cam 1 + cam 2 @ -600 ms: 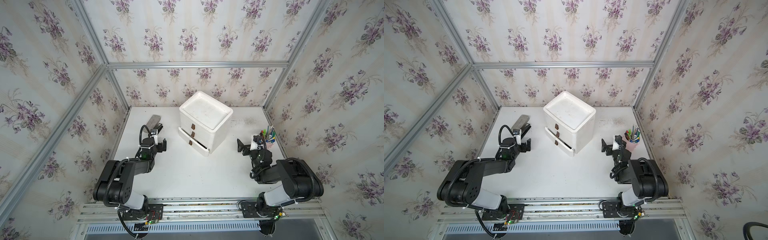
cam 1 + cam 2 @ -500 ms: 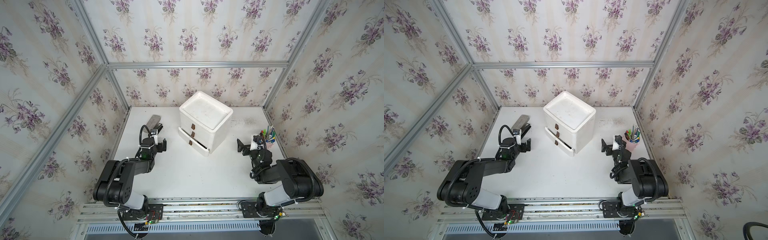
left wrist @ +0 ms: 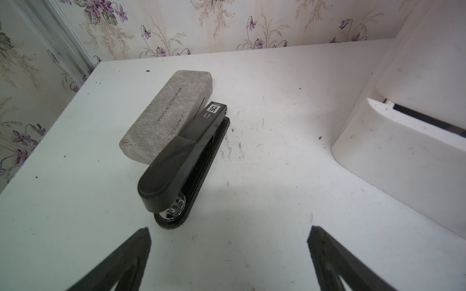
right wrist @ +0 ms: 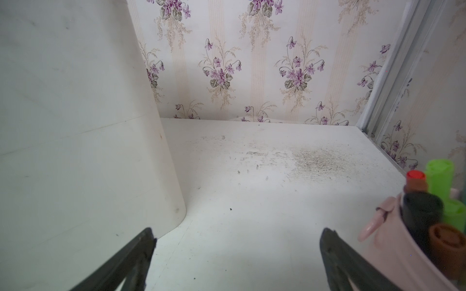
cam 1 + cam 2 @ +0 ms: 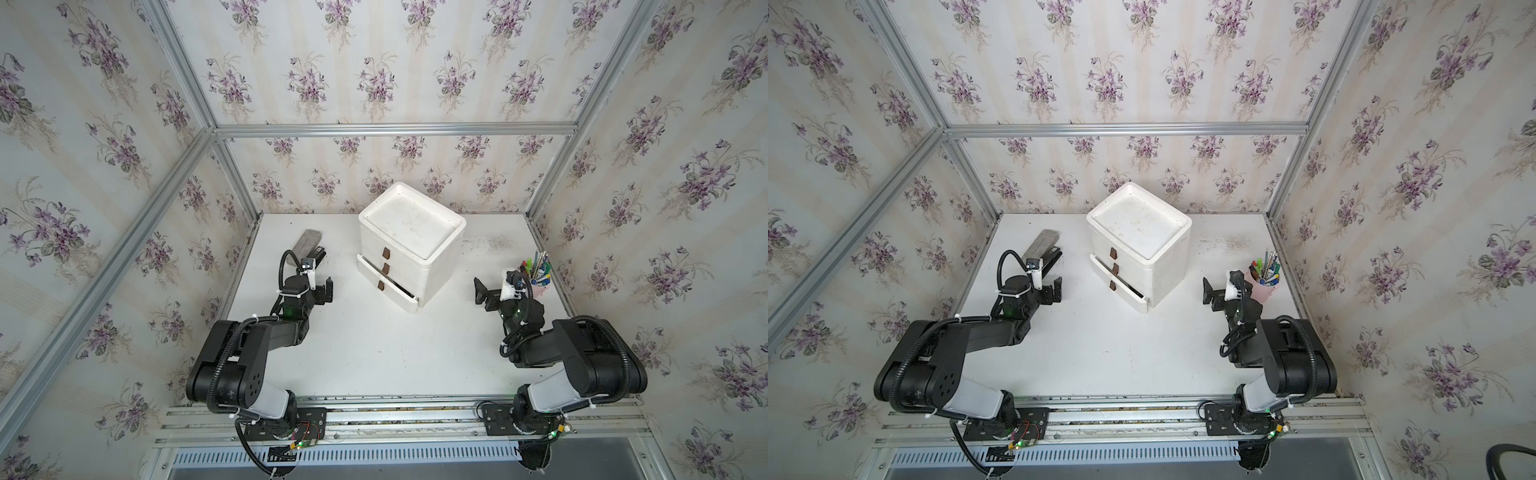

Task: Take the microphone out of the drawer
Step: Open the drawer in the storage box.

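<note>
A white three-drawer unit (image 5: pixel 411 232) (image 5: pixel 1138 232) with brown pull tabs stands at the middle back of the table. Its bottom drawer (image 5: pixel 388 293) (image 5: pixel 1119 291) (image 3: pixel 403 141) is pulled out a little, leaving a dark gap. The microphone is hidden. My left gripper (image 5: pixel 322 291) (image 5: pixel 1054 291) (image 3: pixel 229 229) is open and empty, low over the table to the left of the unit. On the unit's right side, my right gripper (image 5: pixel 492 293) (image 5: pixel 1214 293) (image 4: pixel 238 230) is also open and empty, beside its white side wall (image 4: pixel 75 126).
A grey case (image 5: pixel 306 242) (image 3: pixel 166 113) and a black stapler (image 5: pixel 319 254) (image 3: pixel 181 161) lie just beyond the left gripper. A pink cup of pens (image 5: pixel 538 286) (image 4: pixel 393 241) stands right beside the right gripper. Papered walls enclose the table on three sides.
</note>
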Controlling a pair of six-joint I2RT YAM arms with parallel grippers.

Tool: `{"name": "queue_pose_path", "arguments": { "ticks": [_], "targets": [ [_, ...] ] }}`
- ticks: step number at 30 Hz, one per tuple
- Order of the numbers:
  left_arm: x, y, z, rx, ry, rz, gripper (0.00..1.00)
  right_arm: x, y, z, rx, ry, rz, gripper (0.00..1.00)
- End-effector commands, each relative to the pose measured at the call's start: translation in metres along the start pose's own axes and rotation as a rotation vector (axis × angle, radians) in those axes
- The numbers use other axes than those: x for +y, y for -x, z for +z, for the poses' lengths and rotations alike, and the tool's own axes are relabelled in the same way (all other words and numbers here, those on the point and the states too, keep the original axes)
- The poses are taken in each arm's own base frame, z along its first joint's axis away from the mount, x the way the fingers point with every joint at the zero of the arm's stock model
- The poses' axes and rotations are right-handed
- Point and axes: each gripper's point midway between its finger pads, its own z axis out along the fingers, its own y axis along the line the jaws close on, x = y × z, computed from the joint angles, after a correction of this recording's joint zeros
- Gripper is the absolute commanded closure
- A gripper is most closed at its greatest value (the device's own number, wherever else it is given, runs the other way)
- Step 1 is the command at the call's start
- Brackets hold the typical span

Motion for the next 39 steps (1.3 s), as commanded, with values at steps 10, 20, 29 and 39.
{"name": "queue_pose_path", "arguments": {
  "ticks": [10,20,29,39],
  "targets": [
    [0.006,0.020,-0.014,-0.038,0.090,0.020,0.01,0.001,0.008,0.001,-0.029,0.009,-0.027,0.00],
    [0.020,0.041,-0.039,0.051,0.289,-0.052,0.01,0.001,0.008,0.001,-0.030,0.008,-0.026,0.00],
    [0.018,0.053,-0.098,0.086,0.493,-0.090,0.01,-0.003,0.006,0.007,-0.009,-0.012,-0.014,0.00],
    [-0.015,0.071,-0.124,0.066,0.361,-0.102,0.01,-0.008,0.007,0.008,-0.007,-0.038,-0.005,0.00]
  ]
}}
